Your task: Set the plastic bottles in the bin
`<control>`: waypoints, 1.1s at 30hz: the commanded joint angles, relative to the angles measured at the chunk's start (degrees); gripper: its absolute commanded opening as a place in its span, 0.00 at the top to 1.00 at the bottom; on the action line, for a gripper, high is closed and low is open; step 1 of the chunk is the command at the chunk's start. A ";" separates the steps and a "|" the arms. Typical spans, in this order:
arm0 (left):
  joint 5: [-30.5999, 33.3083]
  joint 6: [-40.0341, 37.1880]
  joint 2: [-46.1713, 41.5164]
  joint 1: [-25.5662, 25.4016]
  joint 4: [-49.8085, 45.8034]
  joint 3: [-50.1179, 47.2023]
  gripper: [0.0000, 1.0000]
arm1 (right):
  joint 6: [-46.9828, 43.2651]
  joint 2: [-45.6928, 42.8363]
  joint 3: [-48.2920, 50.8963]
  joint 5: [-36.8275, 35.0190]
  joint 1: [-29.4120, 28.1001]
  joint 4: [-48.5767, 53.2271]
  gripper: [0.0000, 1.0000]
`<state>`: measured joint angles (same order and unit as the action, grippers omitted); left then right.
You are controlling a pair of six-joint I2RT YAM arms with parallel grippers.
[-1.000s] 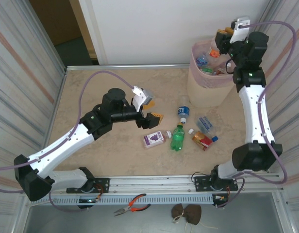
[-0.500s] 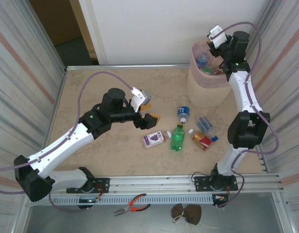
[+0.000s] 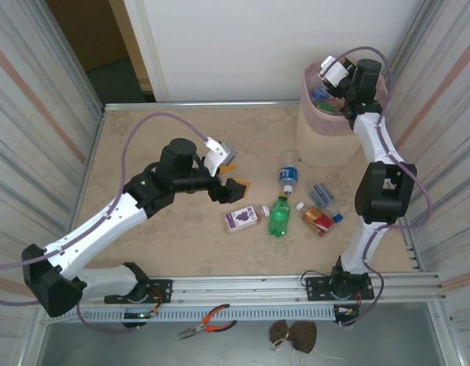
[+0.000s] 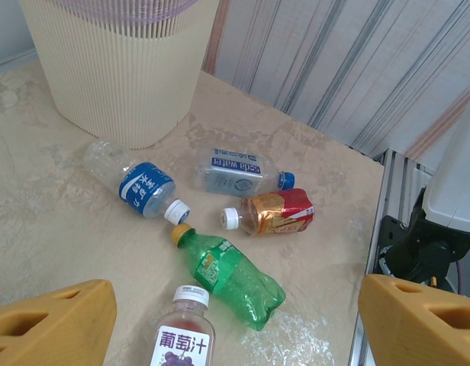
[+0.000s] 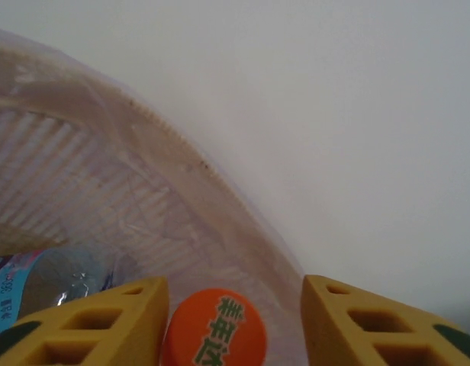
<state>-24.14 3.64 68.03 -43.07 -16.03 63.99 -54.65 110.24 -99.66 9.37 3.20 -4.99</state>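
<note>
Right gripper (image 5: 232, 282) hangs inside the bin (image 5: 105, 191) rim, jaws parted, with an orange-capped bottle (image 5: 216, 329) loose between them. Some bottles already lie inside. Five plastic bottles (image 3: 278, 216) are left on the desk (image 3: 159, 137) near the bin. Left gripper (image 4: 235, 286) hovers over them, spread wide and empty.

Beige table (image 3: 136, 145) bears the bin (image 3: 319, 145) and five lying bottles (image 3: 279, 216)
</note>
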 commanded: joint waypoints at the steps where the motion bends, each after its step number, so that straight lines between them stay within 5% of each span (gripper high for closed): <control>1: -0.31 0.02 -1.12 0.35 -0.63 1.10 0.17 | -0.28 -0.94 2.10 -2.07 -0.20 -3.13 0.42; 13: 0.26 0.88 -2.87 0.40 -2.35 0.08 0.17 | 17.52 -15.86 7.64 -3.12 -3.60 1.31 0.30; 24: 0.61 -0.93 1.41 0.35 -8.99 1.62 0.18 | 42.70 -29.27 13.44 -4.41 -4.16 12.33 0.30; 33: 0.16 -1.13 3.67 0.35 -7.75 0.09 0.19 | 65.73 -17.98 -0.26 1.80 2.95 21.22 0.60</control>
<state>-23.90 3.62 71.53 -43.07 -24.38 64.05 0.78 88.42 -96.16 7.68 4.25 12.71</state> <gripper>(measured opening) 0.809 0.416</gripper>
